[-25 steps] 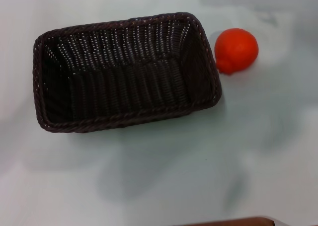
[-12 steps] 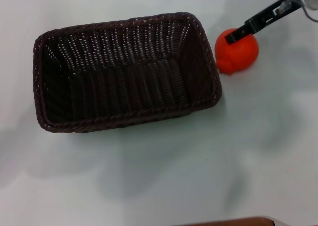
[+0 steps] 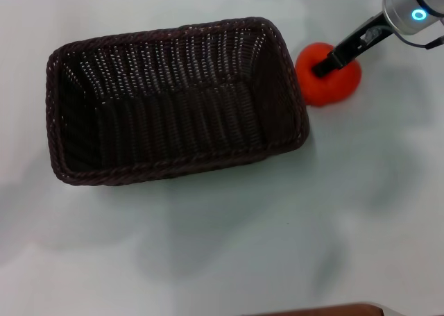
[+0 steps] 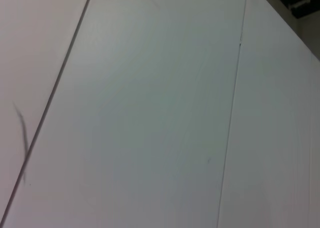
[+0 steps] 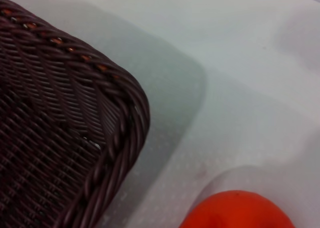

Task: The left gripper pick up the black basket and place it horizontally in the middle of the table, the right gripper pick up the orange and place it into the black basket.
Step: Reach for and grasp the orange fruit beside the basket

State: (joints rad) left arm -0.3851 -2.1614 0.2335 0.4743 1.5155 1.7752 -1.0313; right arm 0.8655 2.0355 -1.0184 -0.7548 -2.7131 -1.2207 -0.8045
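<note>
The black basket [image 3: 173,97] lies lengthwise across the middle of the white table [image 3: 229,246], open side up and empty. The orange [image 3: 331,87] sits on the table just off the basket's right end. My right gripper [image 3: 325,67] reaches in from the top right, its silver wrist and blue ring light [image 3: 417,14] above, and its black tip lies over the orange's top. The right wrist view shows the basket's braided corner [image 5: 120,102] and the orange [image 5: 240,210] close by. The left gripper is out of view; the left wrist view shows only pale surface.
A brown edge [image 3: 326,310] shows at the bottom of the head view. Bare table lies in front of the basket and to the right of the orange.
The right gripper came in from the top right and lowered onto the orange. The orange has turned a little; its nub no longer shows. The basket has not moved.
</note>
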